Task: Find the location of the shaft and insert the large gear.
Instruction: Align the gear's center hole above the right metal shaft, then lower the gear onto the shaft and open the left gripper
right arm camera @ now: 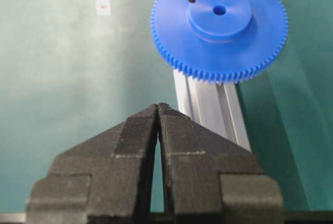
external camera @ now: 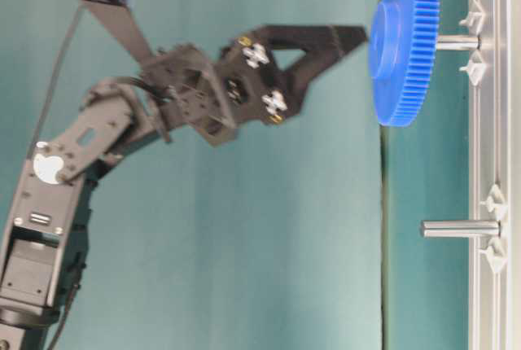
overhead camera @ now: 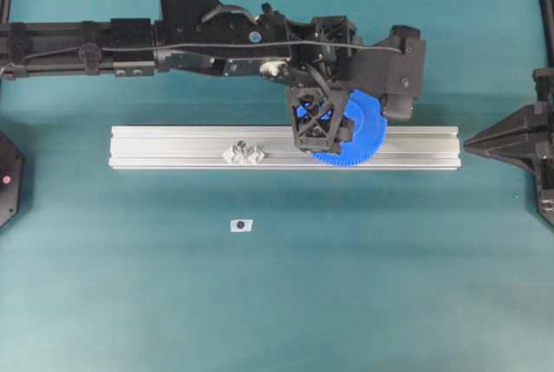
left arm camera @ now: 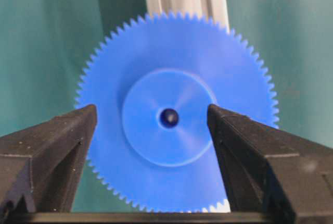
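A black left arm reaches in from the left edge of the green table and ends over a silver rail lying crosswise in the overhead view. Near the rail's middle stands a spare pin between two close-set clear mounts; the table-level view shows it bare. Nearer the viewer, a small white tag with a dark dot lies alone on the table.

Right of the spare pin, the left claw hangs over the blue gear, its fingers spread wide. From the left wrist view the two fingers stand on either side of the raised hub, with clear blue showing between only the left tip and the hub; the claw holds nothing. The gear faces that camera flat, its centre hole dark.

The table-level view shows the gear seated on the shaft, which runs from the gear's back face to the rail between two close-set mounts. The claw tip sits just beside the hub.

At the right edge, the right claw rests apart from the rail's end. Its own camera shows the fingers pressed together to a thin seam, gripping nothing, with the gear beyond.
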Controlling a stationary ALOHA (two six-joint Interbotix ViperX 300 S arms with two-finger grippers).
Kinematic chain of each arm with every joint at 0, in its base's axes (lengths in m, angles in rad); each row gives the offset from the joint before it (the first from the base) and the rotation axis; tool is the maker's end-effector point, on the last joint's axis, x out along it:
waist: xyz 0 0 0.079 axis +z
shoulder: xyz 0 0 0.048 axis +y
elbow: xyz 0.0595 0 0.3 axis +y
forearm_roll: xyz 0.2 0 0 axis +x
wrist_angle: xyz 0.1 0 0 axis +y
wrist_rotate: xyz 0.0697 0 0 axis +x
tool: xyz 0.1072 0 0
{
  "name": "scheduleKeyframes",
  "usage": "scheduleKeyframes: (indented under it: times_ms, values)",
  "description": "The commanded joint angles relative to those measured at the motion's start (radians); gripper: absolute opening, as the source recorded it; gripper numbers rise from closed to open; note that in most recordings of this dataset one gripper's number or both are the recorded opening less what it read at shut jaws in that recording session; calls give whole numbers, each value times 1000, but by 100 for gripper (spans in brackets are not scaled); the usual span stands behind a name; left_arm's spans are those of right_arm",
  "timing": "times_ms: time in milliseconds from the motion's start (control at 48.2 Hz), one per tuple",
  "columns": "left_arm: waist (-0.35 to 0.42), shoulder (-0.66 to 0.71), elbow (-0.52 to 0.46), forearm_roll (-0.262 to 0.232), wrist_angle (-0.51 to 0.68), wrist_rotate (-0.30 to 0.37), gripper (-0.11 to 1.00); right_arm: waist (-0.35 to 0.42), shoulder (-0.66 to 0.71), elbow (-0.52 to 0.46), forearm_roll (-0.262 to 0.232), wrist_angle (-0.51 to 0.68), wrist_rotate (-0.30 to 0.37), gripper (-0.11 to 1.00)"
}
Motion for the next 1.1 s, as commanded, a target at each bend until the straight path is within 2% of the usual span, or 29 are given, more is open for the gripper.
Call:
scheduleKeyframes:
  times_ms: [0, 228, 477, 871, 1078]
  values:
    - [0, -14, -23, 5, 2, -3, 83, -2, 5, -11, -2, -5, 11, 10]
    - [-2, -2, -2, 2, -2, -9, 83, -2, 0, -11, 0, -5, 11, 10]
    - [-15, 38, 6, 2, 3, -44, 83, -2, 0, -9, 0, -3, 11, 10]
    - [21, -5, -14, 2, 20, -35, 83, -2, 0, -11, 0, -3, 11, 10]
    - [17, -17, -35, 5, 25, -41, 83, -2, -2, -12, 0, -5, 11, 10]
